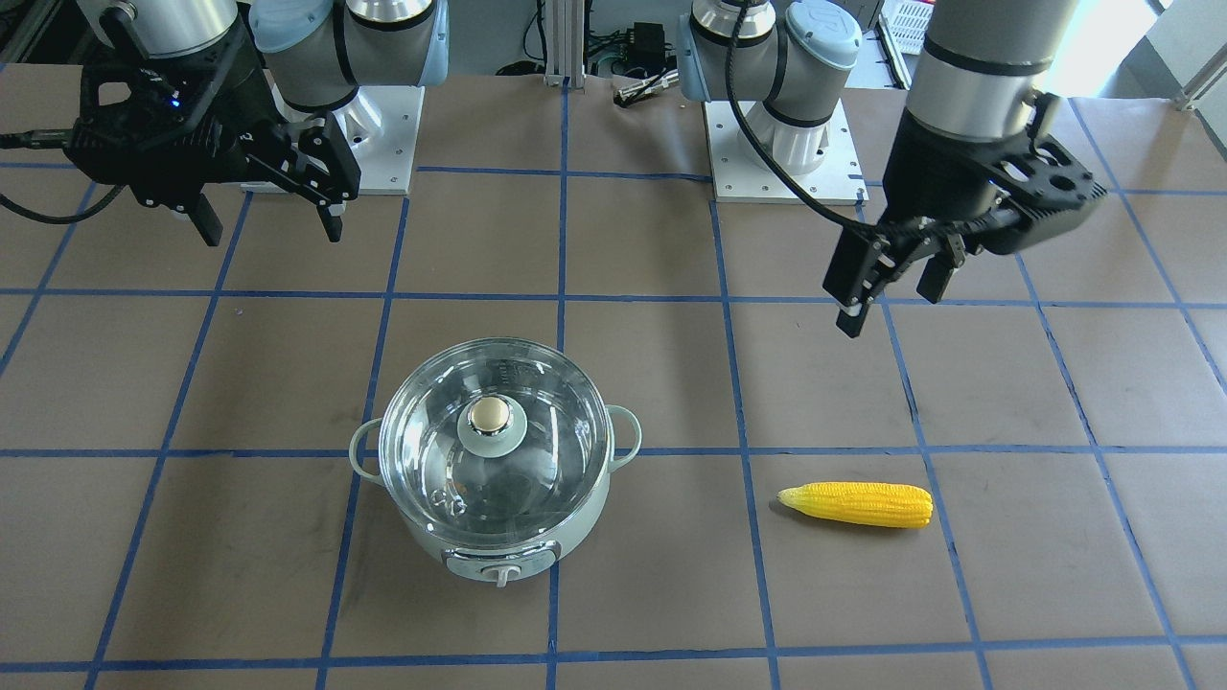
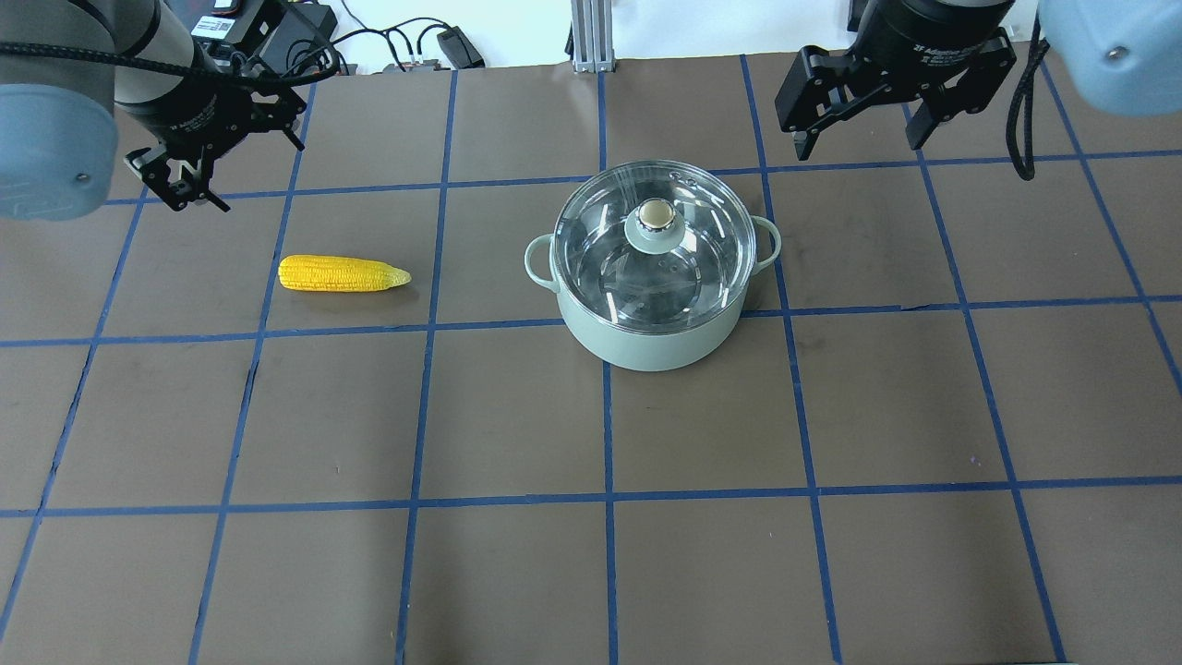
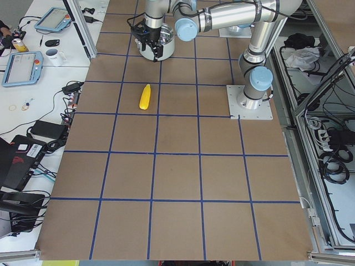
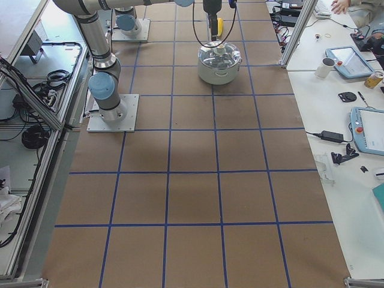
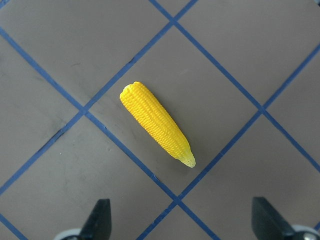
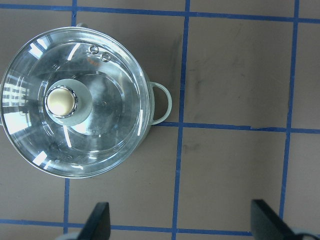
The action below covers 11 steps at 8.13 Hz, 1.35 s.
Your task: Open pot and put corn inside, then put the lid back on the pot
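The pot stands near the table's middle with its glass lid on it, knob up; both show in the overhead view and the right wrist view. The corn lies flat on the table, apart from the pot, tapered tip towards it. It also shows in the overhead view and the left wrist view. My left gripper is open and empty, hovering above and behind the corn. My right gripper is open and empty, hovering behind the pot, off to its side.
The table is brown paper with a blue tape grid. The arm base plates sit at the robot's edge. A bench holds tablets, a mug and cables beyond the table's side opposite the arm bases.
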Motion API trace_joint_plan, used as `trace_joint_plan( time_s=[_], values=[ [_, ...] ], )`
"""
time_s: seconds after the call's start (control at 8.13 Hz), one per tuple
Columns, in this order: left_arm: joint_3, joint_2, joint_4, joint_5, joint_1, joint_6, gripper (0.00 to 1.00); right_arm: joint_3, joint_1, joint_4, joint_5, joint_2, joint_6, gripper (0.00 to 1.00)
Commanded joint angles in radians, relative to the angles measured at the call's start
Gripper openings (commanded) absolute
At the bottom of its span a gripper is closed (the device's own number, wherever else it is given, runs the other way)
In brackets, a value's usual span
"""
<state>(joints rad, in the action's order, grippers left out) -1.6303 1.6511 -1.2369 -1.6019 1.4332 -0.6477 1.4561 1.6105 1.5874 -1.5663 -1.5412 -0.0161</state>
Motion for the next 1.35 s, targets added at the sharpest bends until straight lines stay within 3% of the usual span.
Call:
trace_joint_plan(
  time_s=[0.0, 0.49, 0.74, 0.98, 1.23],
  values=[
    [-0.002, 0.106, 0.001, 0.003, -0.028, -0.373, 1.00, -0.025, 0.008, 0.087, 0.088, 0.068, 0.124, 1.00],
    [0.006, 0.320, 0.013, 0.045, -0.037, -0.398, 1.00, -0.069, 0.124, 0.224, 0.075, 0.246, 0.208, 1.00],
    [0.007, 0.343, 0.017, 0.040, -0.040, -0.418, 1.00, -0.065, 0.178, 0.285, 0.077, 0.321, 0.225, 0.96],
    [0.001, 0.398, 0.141, 0.031, -0.046, -0.457, 1.00, -0.053, 0.189, 0.299, 0.075, 0.351, 0.332, 0.99],
    [0.007, 0.437, 0.166, 0.036, -0.085, -0.478, 1.00, -0.048, 0.192, 0.299, 0.086, 0.372, 0.375, 1.00]
  ],
)
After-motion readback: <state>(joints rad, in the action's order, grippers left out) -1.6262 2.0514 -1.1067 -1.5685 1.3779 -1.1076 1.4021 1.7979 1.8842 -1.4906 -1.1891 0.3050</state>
